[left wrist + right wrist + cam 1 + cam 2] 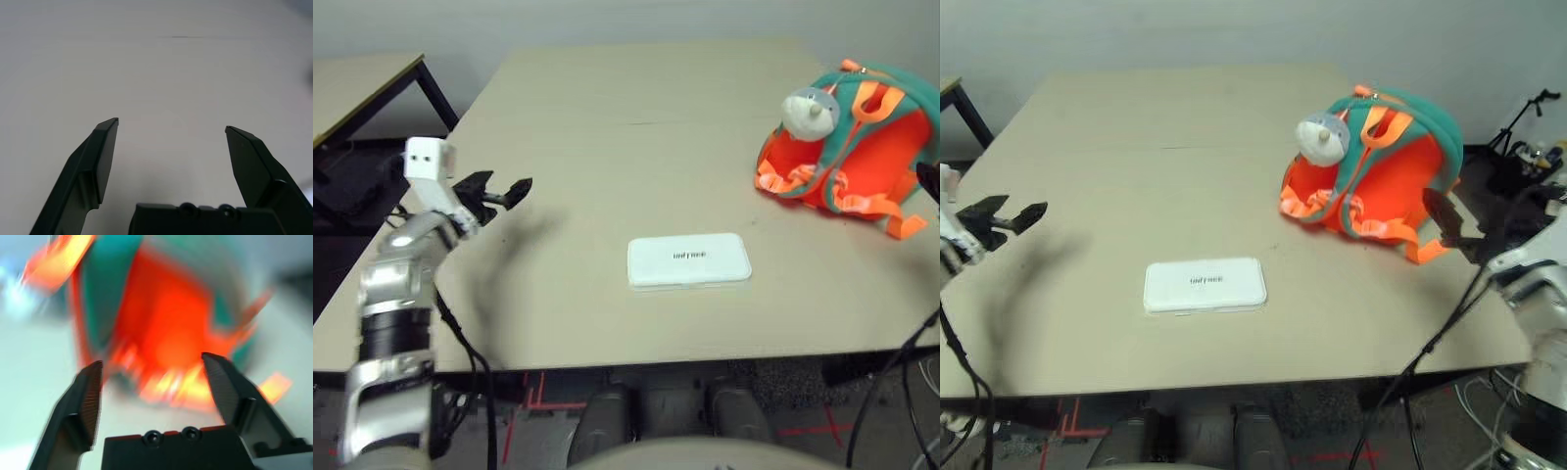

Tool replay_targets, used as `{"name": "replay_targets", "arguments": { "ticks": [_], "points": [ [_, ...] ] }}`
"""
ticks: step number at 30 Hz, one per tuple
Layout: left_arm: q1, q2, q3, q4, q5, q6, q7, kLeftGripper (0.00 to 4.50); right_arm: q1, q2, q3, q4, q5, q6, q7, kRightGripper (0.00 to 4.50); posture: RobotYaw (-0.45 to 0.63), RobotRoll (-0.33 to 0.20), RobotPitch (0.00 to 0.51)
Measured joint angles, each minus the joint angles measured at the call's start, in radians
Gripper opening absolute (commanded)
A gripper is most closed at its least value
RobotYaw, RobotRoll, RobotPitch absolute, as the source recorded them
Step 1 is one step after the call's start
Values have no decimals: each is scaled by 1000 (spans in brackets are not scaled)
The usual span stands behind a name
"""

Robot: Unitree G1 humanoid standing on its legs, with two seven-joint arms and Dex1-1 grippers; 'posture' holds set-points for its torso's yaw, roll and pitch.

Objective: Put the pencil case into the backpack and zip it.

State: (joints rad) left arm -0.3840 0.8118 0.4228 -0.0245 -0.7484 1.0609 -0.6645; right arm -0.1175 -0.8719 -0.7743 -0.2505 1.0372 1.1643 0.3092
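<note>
Black left fingers [502, 191] hover spread over the beige surface [607, 127]. Flat white pencil case [688, 260] lies centre-front, lettering up. Orange-and-teal backpack [1381, 162] with plush toy [1320, 137] sits right; right fingers [154, 377] gape beside it.

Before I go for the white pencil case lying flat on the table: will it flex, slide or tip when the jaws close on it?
The pencil case looks like a rigid, smooth shell, so probably stiff, not floppy. Lying flat and low on the table, it is unlikely to tip or roll. Its smooth surface and rounded corners may let it slide when nudged.
</note>
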Motion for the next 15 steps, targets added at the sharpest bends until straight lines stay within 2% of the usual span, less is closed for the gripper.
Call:
{"name": "replay_targets", "arguments": {
  "ticks": [2, 4, 6, 10, 11, 15],
  "points": [
    [-26, -1, 18, -21, -109, 189, -6, 4500, -38, -10, 13, 5, 140, 194, -41, 2720, -2, 0, 16],
    [-36, -11, 20, -18, -158, 303, 3, 4500, -87, -9, 55, 21, 217, 314, -69, 2034, 17, 0, 10],
    [-47, -36, 18, -16, -187, 386, 14, 4500, -133, -7, 112, 46, 260, 397, -95, 1445, 25, 0, 7],
    [-53, -85, -11, 4, -202, 484, 17, 4500, -192, -5, 243, 90, 279, 411, -120, 175, 43, 0, 5],
    [-54, -96, -12, 20, -203, 501, 18, 4500, -213, -3, 267, 104, 278, 411, -124, 32, 44, 0, 4],
    [-45, -127, -50, 90, -203, 536, 10, 4500, -290, 29, 366, 144, 236, 411, -134, 32, 56, 0, 1]
  ]
}}
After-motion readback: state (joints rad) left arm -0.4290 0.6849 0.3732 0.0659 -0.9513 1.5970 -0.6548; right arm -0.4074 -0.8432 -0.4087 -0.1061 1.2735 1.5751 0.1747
